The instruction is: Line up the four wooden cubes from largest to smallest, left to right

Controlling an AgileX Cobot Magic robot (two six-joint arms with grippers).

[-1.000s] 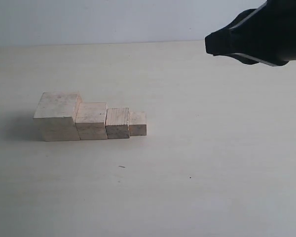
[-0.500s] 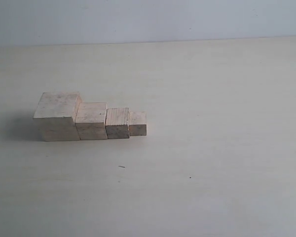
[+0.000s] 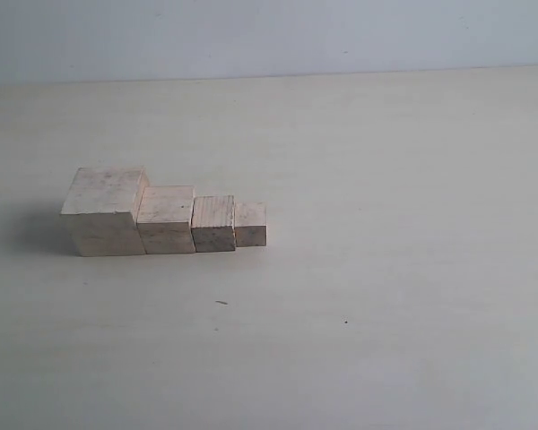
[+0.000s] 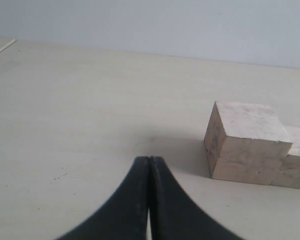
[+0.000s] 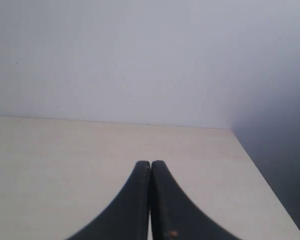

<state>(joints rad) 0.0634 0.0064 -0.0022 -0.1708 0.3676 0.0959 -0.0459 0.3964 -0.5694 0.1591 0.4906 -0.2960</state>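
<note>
Four pale wooden cubes stand touching in a row on the table in the exterior view: the largest cube [image 3: 105,211] at the left, then the second cube [image 3: 166,219], the third cube [image 3: 213,223] and the smallest cube [image 3: 250,224] at the right. Neither arm shows in that view. In the left wrist view my left gripper [image 4: 149,159] is shut and empty, apart from the largest cube [image 4: 246,142], with the second cube [image 4: 296,157] behind it at the frame's edge. My right gripper [image 5: 150,163] is shut and empty over bare table; no cube shows in its view.
The pale table [image 3: 386,224] runs back to a light wall. In the right wrist view the table's edge [image 5: 262,177] drops off to a dark area beside it.
One second ago the right arm's dark gripper filled the upper right corner of the exterior view; it has since left that view. The cubes have not moved.
</note>
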